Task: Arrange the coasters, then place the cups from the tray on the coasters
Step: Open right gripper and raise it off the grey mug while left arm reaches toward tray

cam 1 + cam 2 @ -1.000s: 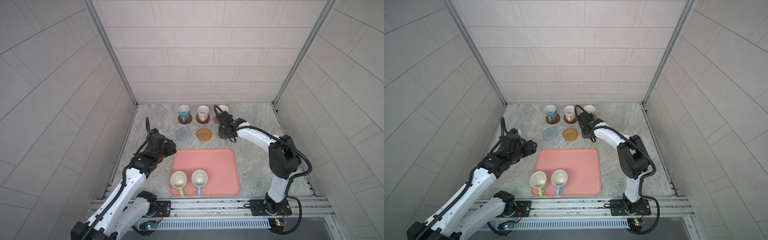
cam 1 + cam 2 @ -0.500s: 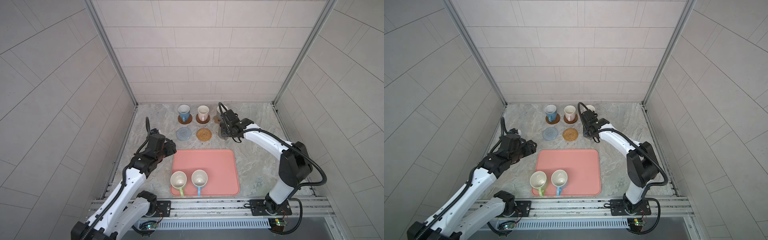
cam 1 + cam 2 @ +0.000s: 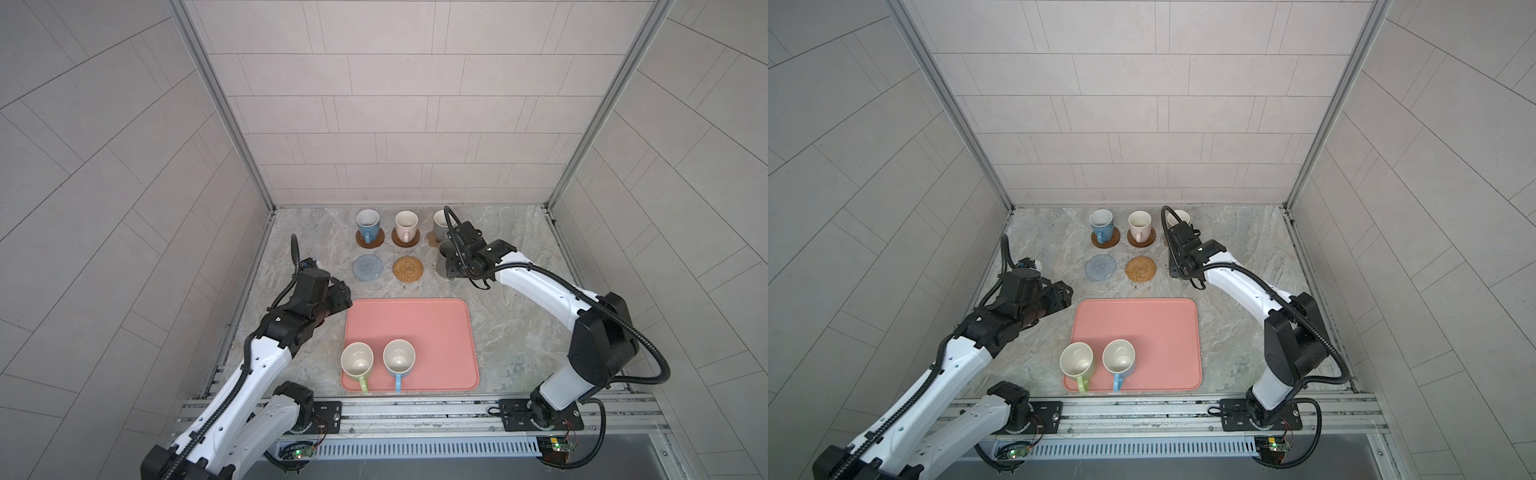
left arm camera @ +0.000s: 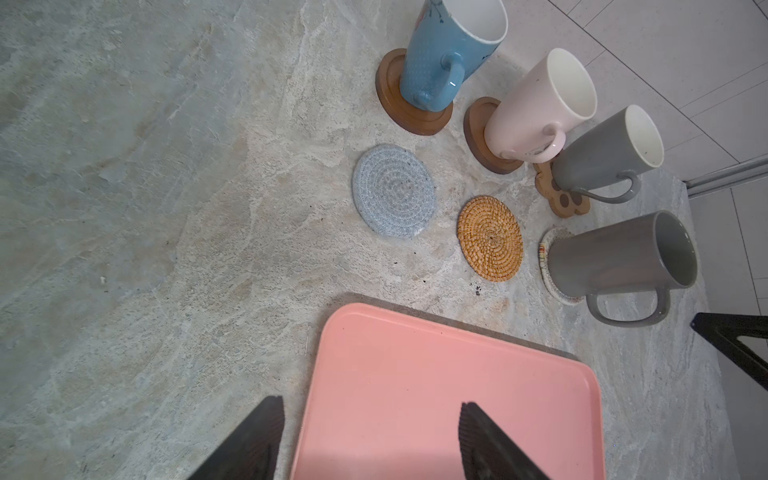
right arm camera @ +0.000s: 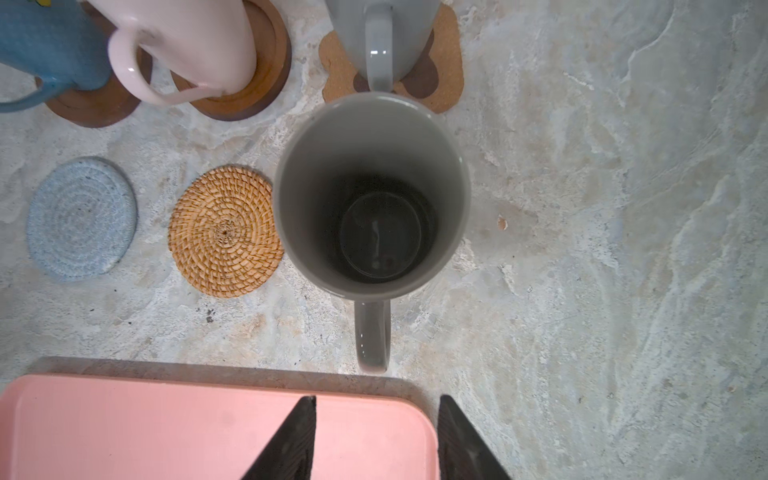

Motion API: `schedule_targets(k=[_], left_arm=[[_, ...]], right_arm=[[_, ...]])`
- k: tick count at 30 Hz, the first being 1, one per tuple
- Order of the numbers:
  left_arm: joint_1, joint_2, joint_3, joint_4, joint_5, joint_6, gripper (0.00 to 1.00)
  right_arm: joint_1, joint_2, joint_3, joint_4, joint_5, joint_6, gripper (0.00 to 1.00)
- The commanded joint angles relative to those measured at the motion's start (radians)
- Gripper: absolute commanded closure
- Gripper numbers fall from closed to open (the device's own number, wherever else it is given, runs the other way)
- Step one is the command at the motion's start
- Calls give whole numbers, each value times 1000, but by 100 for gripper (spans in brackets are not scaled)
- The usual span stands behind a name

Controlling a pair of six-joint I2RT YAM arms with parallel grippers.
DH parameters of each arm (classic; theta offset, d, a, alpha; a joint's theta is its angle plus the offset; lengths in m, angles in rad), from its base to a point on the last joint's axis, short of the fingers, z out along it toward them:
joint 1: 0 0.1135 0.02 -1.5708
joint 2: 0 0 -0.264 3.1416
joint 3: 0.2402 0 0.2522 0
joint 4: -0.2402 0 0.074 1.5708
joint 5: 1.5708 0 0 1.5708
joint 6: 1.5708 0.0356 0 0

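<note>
The open left gripper (image 4: 370,404) hangs nearer than the open right gripper (image 5: 376,399) to the green cup (image 3: 356,362), near-left on the tray (image 3: 436,324).

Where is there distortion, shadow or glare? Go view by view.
Both top views: wall tiles look bowed; soft shadow on the tray behind the green mug. Left wrist view: the blue mug looks tilted, lens distortion. Right wrist view: glints on the handle of the tall grey mug; right end effector dark, soft-edged.

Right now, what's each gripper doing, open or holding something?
Left gripper: open, holding nothing.
Right gripper: open, holding nothing; dark grey mug stands free.
</note>
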Motion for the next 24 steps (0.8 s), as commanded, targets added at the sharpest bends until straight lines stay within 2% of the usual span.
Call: schedule_targets(k=[1, 7, 12, 15, 19, 24], left_arm=[[5, -14, 29, -28, -12, 2, 27], [2, -7, 66, -52, 13, 28, 27], [-39, 19, 121, -98, 16, 45, 27], [-114, 42, 166, -133, -22, 46, 27], [-258, 88, 235, -187, -96, 22, 27], [-388, 140, 297, -277, -96, -111, 27]], right_arm=[[-6, -75, -13, -31, 7, 17, 50], [-30, -168, -31, -88, 31, 28, 50], [-98, -257, -64, -133, 34, 56, 50], [-142, -317, -99, -130, 19, 62, 50], [-179, -381, -139, -127, 8, 66, 50], [-207, -412, -164, -134, -29, 71, 50]])
